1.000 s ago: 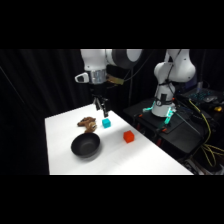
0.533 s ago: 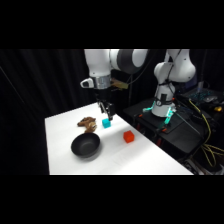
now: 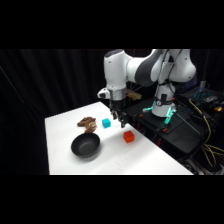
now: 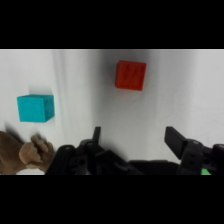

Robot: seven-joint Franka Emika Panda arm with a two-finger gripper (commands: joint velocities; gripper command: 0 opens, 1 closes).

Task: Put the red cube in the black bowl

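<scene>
The red cube (image 3: 129, 137) lies on the white table (image 3: 150, 160), right of the black bowl (image 3: 85, 146). In the wrist view the red cube (image 4: 130, 75) sits ahead of the fingers, near the top. My gripper (image 3: 121, 119) hangs above the table between the cyan cube (image 3: 106, 122) and the red cube, a little short of the red one. In the wrist view the gripper (image 4: 135, 139) is open, its two black fingers spread wide with nothing between them. The bowl's rim shows at the bottom edge of the wrist view.
A brown lumpy object (image 3: 87, 122) lies behind the bowl, next to the cyan cube (image 4: 35, 108); its edge (image 4: 25, 152) shows at the wrist view's lower left. Dark equipment with cables (image 3: 165, 120) stands off the table's right side.
The arm has swung rightward across the table, from above the brown object and cyan cube toward the red cube. The cubes and bowl have not moved.
</scene>
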